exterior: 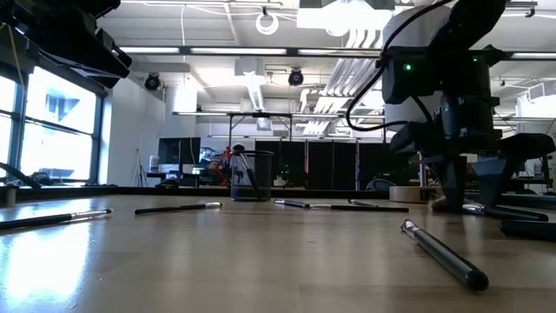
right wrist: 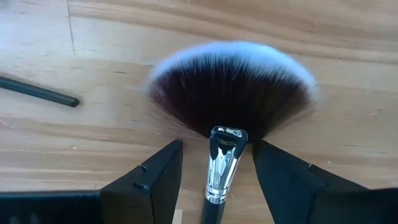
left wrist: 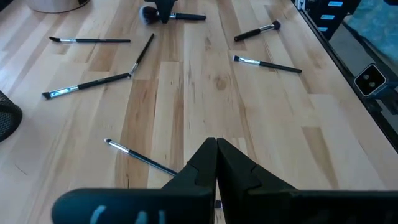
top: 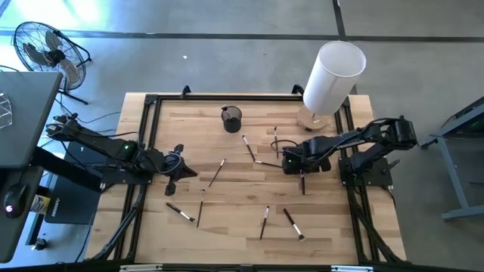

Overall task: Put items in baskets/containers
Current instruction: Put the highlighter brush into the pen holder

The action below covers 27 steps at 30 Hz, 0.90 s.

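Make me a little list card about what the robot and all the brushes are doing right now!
right gripper: open, low over the table, fingers either side of the fan brush
fan brush: lying flat on the wood, not gripped
left gripper: shut, empty, waiting near the table's left side
mesh cup: upright near the far edge; one brush seems to stand in it
other brushes: scattered flat across the table
white cylinder: at the far right corner
table: light wood planks
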Tool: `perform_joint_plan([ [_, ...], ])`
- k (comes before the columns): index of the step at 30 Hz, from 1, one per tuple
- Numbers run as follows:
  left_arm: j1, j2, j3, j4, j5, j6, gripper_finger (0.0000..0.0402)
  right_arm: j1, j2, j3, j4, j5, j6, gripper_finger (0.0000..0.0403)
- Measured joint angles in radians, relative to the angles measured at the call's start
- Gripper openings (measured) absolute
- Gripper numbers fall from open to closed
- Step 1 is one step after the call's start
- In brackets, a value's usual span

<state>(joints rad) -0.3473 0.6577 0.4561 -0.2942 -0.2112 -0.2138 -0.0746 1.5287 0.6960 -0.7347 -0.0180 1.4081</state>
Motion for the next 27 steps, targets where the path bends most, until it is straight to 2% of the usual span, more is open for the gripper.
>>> perform_joint_plan([
  [7, 0.0, 0.0, 0.0, 0.0, 0.001, 0.0, 0.0, -0.039, 0.001, -0.001, -0.003, -0.006, -0.045, 0.0193],
  [23, 0.0, 0.0, 0.0, 0.0, 0.003, 0.0, 0.0, -0.082, 0.003, -0.003, -0.005, 0.053, -0.144, 0.0188],
  [27, 0.0, 0.0, 0.0, 0.0, 0.004, 0.0, 0.0, -0.081, 0.003, -0.003, 0.007, 0.062, -0.238, 0.0163],
])
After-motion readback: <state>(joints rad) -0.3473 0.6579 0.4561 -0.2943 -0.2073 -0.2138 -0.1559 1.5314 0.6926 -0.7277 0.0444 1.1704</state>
